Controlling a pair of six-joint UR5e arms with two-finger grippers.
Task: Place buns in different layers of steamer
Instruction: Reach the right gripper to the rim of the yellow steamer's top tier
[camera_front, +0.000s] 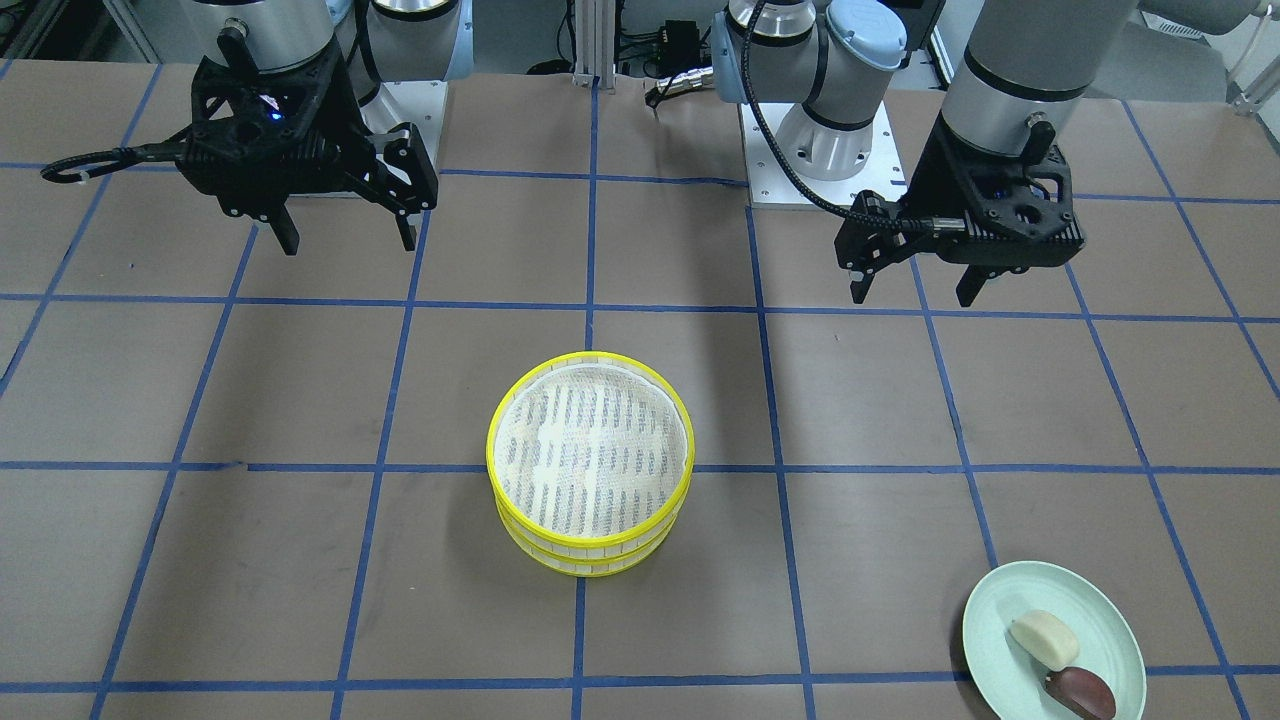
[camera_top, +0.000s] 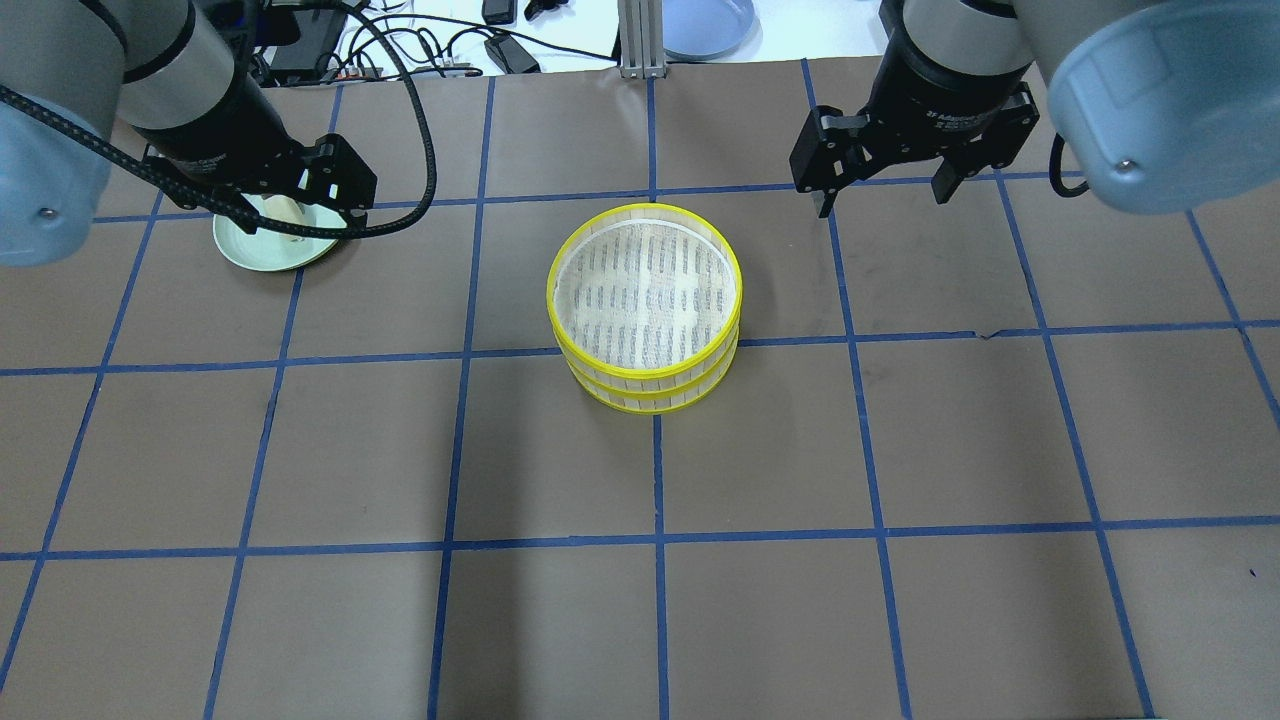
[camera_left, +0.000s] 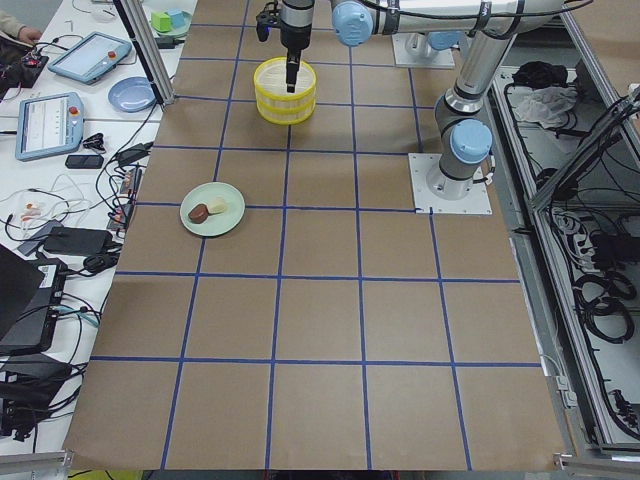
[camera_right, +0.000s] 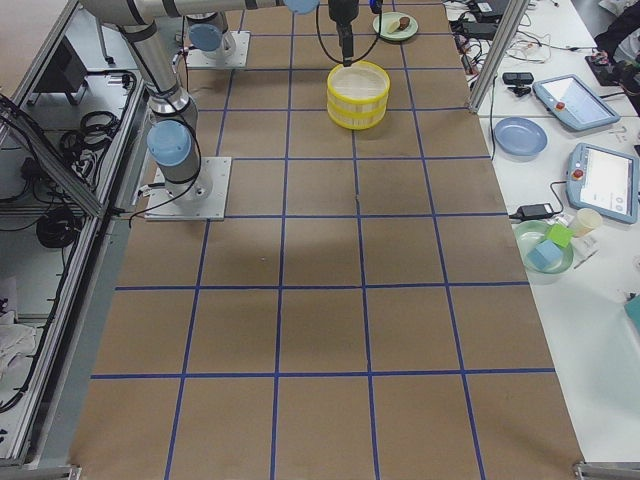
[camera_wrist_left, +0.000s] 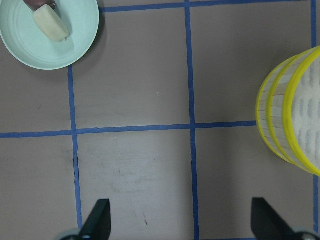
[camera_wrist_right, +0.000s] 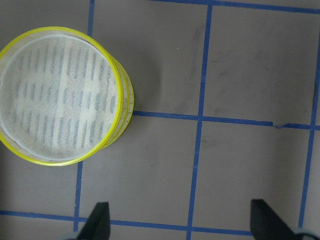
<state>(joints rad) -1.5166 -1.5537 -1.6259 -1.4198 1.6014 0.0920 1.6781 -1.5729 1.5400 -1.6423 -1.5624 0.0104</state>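
Two steamer layers (camera_front: 590, 465) with yellow rims and a white mesh liner stand stacked at the table's middle, the top one empty; they also show in the overhead view (camera_top: 645, 300). A cream-white bun (camera_front: 1043, 638) and a reddish-brown bun (camera_front: 1080, 690) lie on a pale green plate (camera_front: 990, 620). My left gripper (camera_front: 911, 298) hangs open and empty above the table, between plate and steamer; its wrist view shows the plate (camera_wrist_left: 30, 50), the cream bun (camera_wrist_left: 51, 25) and the steamer's side (camera_wrist_left: 285, 120). My right gripper (camera_front: 349, 245) is open and empty, beside the steamer (camera_wrist_right: 60, 95).
In the overhead view my left arm partly covers the plate (camera_top: 262, 252). A metal post (camera_top: 632, 40) and a blue plate (camera_top: 705, 25) stand past the table's far edge. The arm bases (camera_front: 820, 150) sit at the robot's side. Tablets and cables lie on the side desk (camera_left: 60, 110).
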